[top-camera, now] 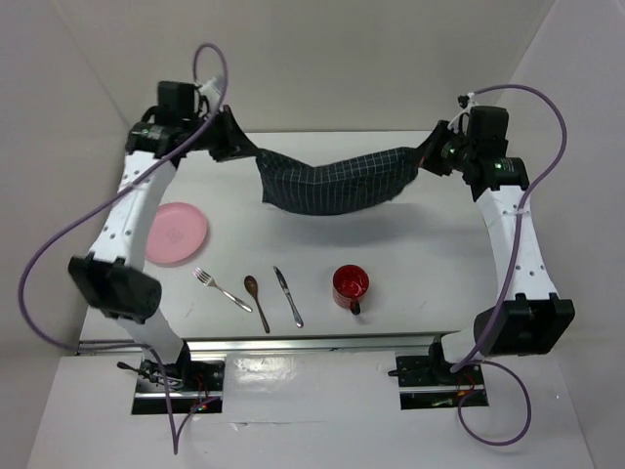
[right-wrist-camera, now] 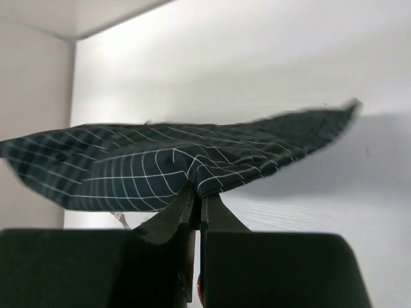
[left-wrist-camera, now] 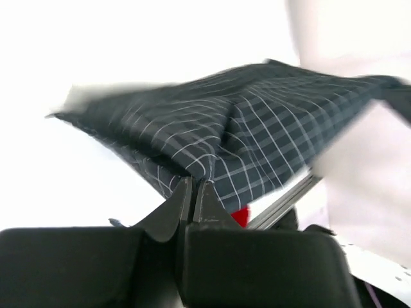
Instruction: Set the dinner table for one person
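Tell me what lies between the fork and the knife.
A spoon lies there on the dinner table, touching neither the fork nor the knife; the top external view shows it.

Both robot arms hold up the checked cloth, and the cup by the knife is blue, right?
No: in the top view the cup by the knife is red. The left gripper and right gripper do hold up the checked cloth.

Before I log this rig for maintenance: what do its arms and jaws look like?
Left arm and right arm: white links dotted with holes, black joint housings, looping purple cables. Jaws are matte black and tapered. Green light near right wrist.
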`<action>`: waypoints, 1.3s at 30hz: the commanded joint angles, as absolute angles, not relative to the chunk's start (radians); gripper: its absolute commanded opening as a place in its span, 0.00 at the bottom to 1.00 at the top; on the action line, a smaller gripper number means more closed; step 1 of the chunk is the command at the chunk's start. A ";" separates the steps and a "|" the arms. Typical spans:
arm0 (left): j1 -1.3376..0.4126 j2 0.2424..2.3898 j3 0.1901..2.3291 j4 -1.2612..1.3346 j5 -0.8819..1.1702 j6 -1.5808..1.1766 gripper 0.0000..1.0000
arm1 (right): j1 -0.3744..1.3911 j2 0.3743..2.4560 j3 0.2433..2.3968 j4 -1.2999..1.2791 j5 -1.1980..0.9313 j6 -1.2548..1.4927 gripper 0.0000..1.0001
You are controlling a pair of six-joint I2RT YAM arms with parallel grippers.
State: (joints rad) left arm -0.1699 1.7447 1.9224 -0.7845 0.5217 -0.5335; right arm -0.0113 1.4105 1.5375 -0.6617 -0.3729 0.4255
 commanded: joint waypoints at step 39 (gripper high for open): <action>-0.031 2.213 2.219 -0.649 0.422 -0.638 0.88 | 0.003 2.171 1.935 -0.454 -0.502 0.474 1.00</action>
